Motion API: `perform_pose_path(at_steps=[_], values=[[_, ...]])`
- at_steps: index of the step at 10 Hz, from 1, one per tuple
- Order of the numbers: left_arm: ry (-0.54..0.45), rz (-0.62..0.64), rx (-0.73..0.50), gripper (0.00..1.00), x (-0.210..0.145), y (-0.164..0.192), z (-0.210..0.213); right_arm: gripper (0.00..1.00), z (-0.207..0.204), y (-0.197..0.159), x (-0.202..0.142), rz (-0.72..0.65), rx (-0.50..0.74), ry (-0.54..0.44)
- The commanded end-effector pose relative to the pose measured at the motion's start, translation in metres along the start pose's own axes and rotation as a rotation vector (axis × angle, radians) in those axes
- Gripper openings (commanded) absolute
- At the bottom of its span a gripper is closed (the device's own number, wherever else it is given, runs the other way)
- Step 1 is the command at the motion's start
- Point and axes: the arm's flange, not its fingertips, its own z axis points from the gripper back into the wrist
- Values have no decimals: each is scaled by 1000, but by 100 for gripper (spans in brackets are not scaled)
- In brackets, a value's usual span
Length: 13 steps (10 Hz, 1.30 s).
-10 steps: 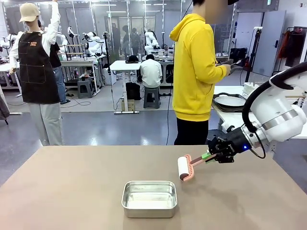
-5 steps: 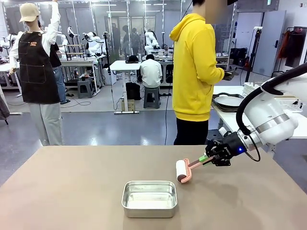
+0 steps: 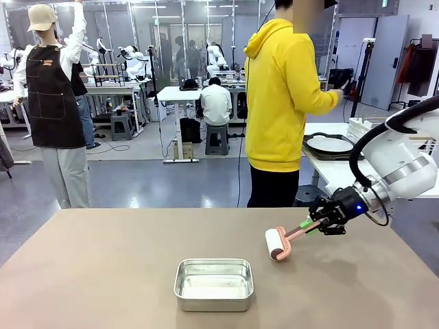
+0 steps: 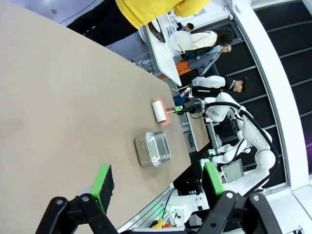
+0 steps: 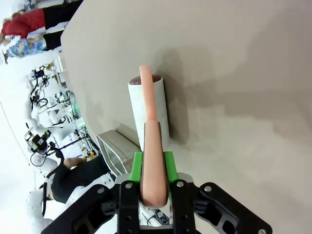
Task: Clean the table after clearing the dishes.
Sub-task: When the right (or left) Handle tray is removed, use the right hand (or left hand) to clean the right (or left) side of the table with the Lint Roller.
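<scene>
My right gripper [image 3: 313,225] is shut on the pink handle of a lint roller [image 3: 278,244], whose white roll rests on the beige table [image 3: 103,274] right of centre. The right wrist view shows the green pads [image 5: 138,165] clamping the handle [image 5: 154,175], with the roll [image 5: 148,113] lying flat on the tabletop. My left gripper [image 4: 158,180] hangs open above the table with nothing between its fingers; the roller [image 4: 159,111] lies far ahead of it. A white plate on a dark tray [image 3: 329,145], one of the dishes, sits on the white side table at the right.
A small steel pan [image 3: 213,284] stands near the table's front edge, left of the roller. A person in a yellow hoodie [image 3: 281,96] stands at the far side, turned toward the side table. Other people work farther back.
My right gripper has drawn the roller to the right, away from the pan. The person has stretched an arm out toward the right.
</scene>
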Motion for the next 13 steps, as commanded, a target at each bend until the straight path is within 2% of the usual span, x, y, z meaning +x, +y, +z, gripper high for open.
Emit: perform_pose_path(at_steps=[1, 8, 13], values=[[-13, -3, -19, 93, -1, -3, 1, 21, 14, -18, 12, -58, -86, -2], [-13, -3, -19, 93, -1, -3, 1, 21, 39, -73, -24, 137, -269, -151], [-13, -3, -19, 93, -1, -3, 1, 21, 70, -67, -50, 155, -434, -186]])
